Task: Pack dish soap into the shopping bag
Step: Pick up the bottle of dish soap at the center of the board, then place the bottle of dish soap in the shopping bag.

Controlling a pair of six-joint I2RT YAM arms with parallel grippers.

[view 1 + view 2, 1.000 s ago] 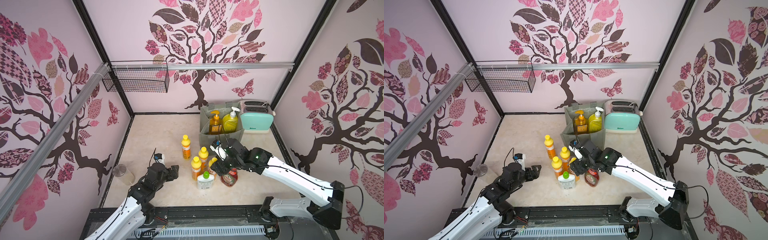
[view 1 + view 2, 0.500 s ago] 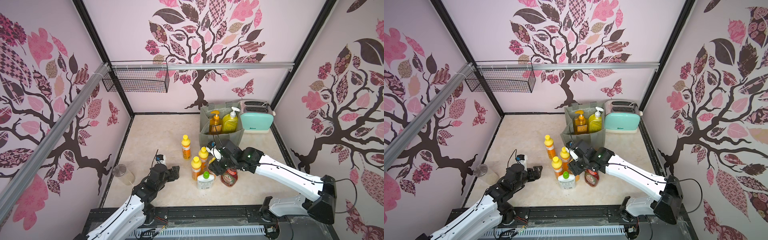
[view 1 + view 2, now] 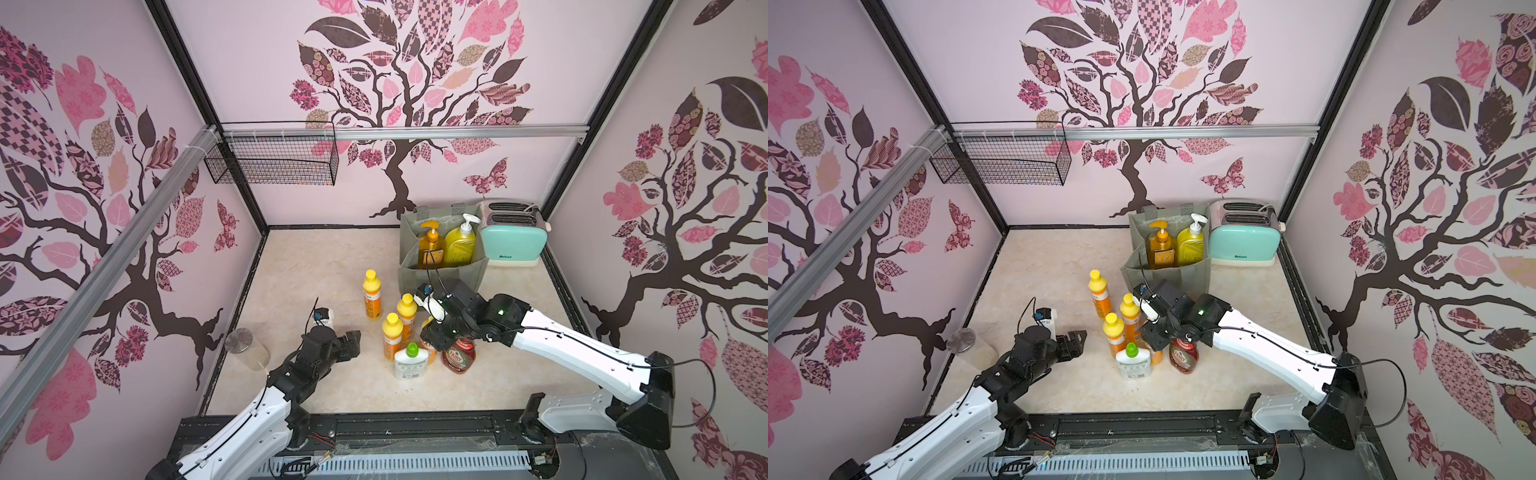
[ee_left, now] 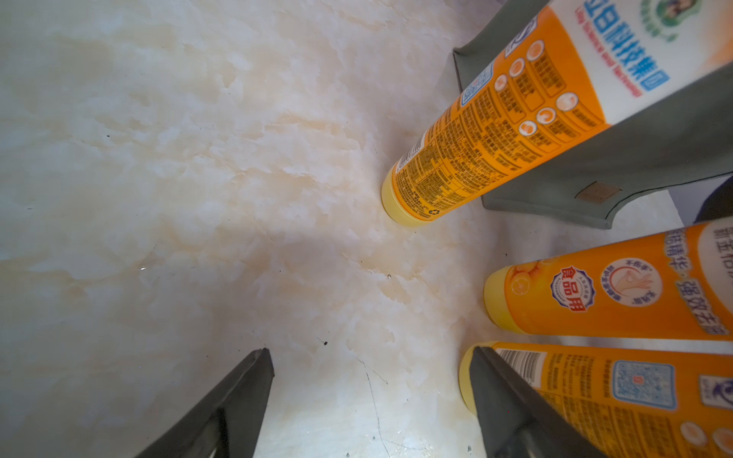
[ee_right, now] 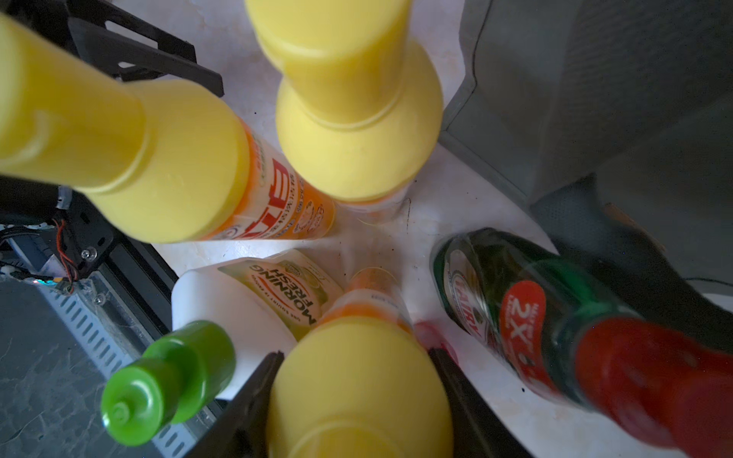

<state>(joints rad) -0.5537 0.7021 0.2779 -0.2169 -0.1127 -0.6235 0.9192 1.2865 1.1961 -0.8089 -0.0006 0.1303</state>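
1. Small orange bottle (image 5: 357,396): slim plastic cylinder with an orange body and a smooth, rounded yellow cap. It stands upright on the table, long axis vertical, cap pointing up at the wrist. It sits between the fingers of the right gripper (image 5: 355,353).
2. Right gripper: its flat black fingers (image 5: 254,400) flank the cap, close against either side. Whether they press it cannot be told.
3. Second orange bottle (image 3: 407,316) and third orange bottle (image 3: 392,340): same make, upright, just beside the right gripper on its left. The fourth orange bottle (image 3: 370,295) stands farther out on that side.
4. White bottle (image 5: 222,301): squat, flattened, matte white plastic with a glossy green cap and a "Morning Fresh" label. It stands just beside one finger, on the front-rail side.
5. Green Fairy bottle (image 5: 496,309): translucent dark green, with a red label and red cap, just beside the other finger.
6. Red Fairy bottle (image 3: 459,353): clear red, waisted, near the right gripper, towards the front.
7. Shopping bag (image 3: 465,274): soft grey-green fabric box with an open top, close behind the right gripper. It holds the orange pump bottle (image 3: 430,249) and the yellow pump bottle (image 3: 459,245), both upright.
8. Left gripper (image 4: 371,351): fingers spread wide with nothing between them, low over the table (image 3: 316,266). It is on the far side of the bottle cluster from the right gripper.
9. Table: glossy, cream, marble-patterned.
10. Toaster (image 3: 513,245): mint, rounded, beside the bag.
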